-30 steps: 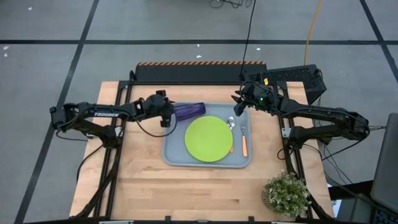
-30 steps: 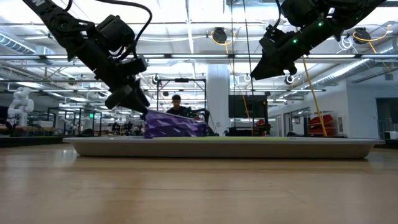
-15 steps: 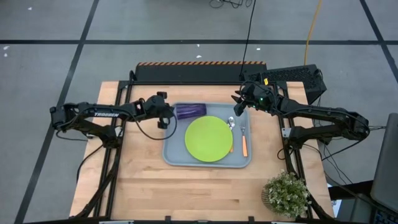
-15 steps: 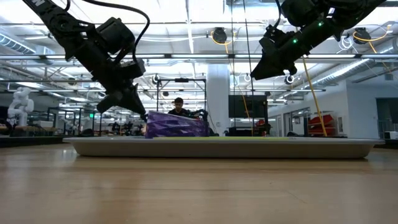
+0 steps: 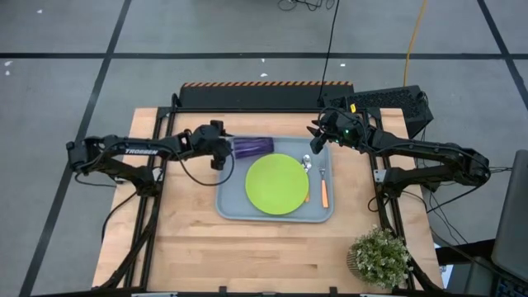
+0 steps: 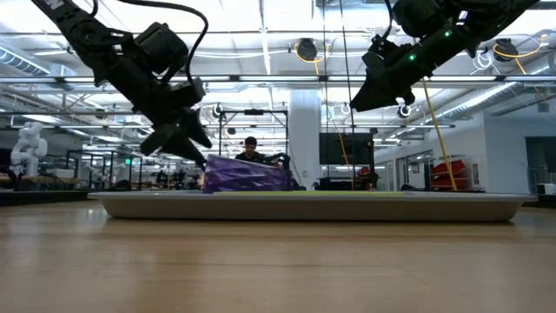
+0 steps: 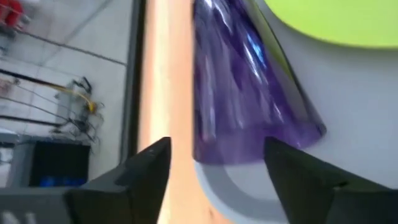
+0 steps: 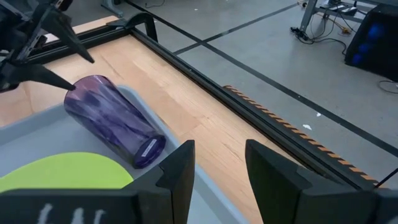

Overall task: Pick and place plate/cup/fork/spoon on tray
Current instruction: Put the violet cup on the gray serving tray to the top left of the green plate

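Note:
The purple cup [image 5: 252,147] lies on its side in the far left corner of the grey-blue tray [image 5: 318,211], next to the green plate [image 5: 277,184]. The spoon [image 5: 307,163] and the orange-handled fork [image 5: 323,188] lie on the tray right of the plate. My left gripper [image 5: 223,153] is open at the cup's wider left end [image 7: 255,140], one finger in front of it, the other off to its side. My right gripper [image 5: 314,142] hangs open and holds nothing above the tray's far right corner, high over it in the low view [image 6: 369,96]. My left gripper comes slanting down from the table's left at the cup's wider end. One fingertip [image 8: 67,86] reaches right up to that end's rim; I cannot tell whether it touches. The cup lies level on the tray floor [image 6: 248,174].
A potted plant [image 5: 379,257] stands at the table's near right corner. A black box [image 5: 388,103] sits behind the far right edge. Bare wood lies left of and in front of the tray. A person [image 6: 250,149] shows in the room beyond.
The cup's left end, raised at my left gripper a second ago, has sunk, and the cup now lies level on the tray. My left gripper let go, drew back a little toward the table's left edge, rolled slightly and came back to the cup's end.

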